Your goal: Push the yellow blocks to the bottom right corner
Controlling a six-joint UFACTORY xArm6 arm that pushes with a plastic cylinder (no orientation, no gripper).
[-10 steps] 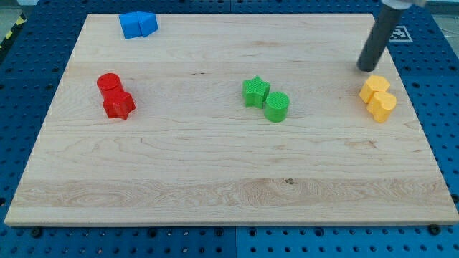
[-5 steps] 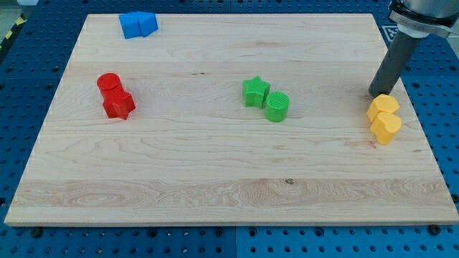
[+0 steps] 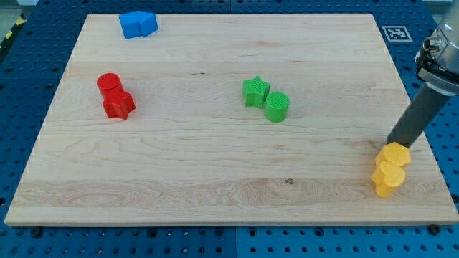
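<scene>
Two yellow blocks sit touching near the board's bottom right corner: a yellow hexagon (image 3: 396,154) above a yellow heart-shaped block (image 3: 388,179). My tip (image 3: 394,142) rests right at the top edge of the yellow hexagon, touching or almost touching it. The dark rod slants up to the view's right from there.
A green star (image 3: 255,92) and a green cylinder (image 3: 277,106) sit at the board's middle. A red cylinder (image 3: 109,83) and a red star (image 3: 118,104) sit at the left. Two blue blocks (image 3: 138,24) lie at the top left. The board's right edge (image 3: 423,154) is close to the yellow blocks.
My tip has moved toward the view's bottom along the right side, and the two yellow blocks have slid ahead of it from mid-right down to near the bottom right corner.
</scene>
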